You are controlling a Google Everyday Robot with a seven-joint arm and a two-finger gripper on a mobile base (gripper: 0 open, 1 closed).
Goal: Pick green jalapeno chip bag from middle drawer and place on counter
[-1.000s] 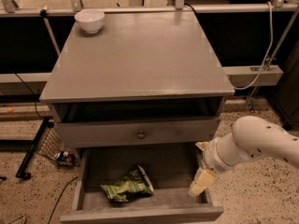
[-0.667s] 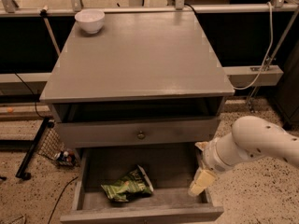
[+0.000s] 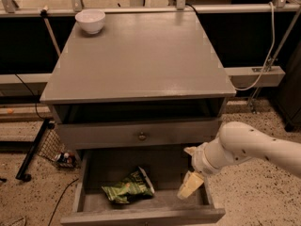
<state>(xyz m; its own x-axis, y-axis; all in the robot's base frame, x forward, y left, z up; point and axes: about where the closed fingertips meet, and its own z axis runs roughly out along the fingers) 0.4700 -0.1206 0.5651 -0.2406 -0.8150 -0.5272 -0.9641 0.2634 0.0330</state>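
The green jalapeno chip bag (image 3: 129,187) lies crumpled on the bottom of the open middle drawer (image 3: 94,168), left of centre. My gripper (image 3: 190,185) hangs over the drawer's right side, pointing down, about a hand's width to the right of the bag and not touching it. The white arm (image 3: 249,147) reaches in from the right. The grey counter (image 3: 141,60) is the cabinet's top, above the drawers.
A white bowl (image 3: 90,20) stands at the counter's back left corner. A shallower drawer front with a round brass knob (image 3: 141,136) sits above the open drawer. A black wire stand (image 3: 40,145) and cables lie on the speckled floor at left.
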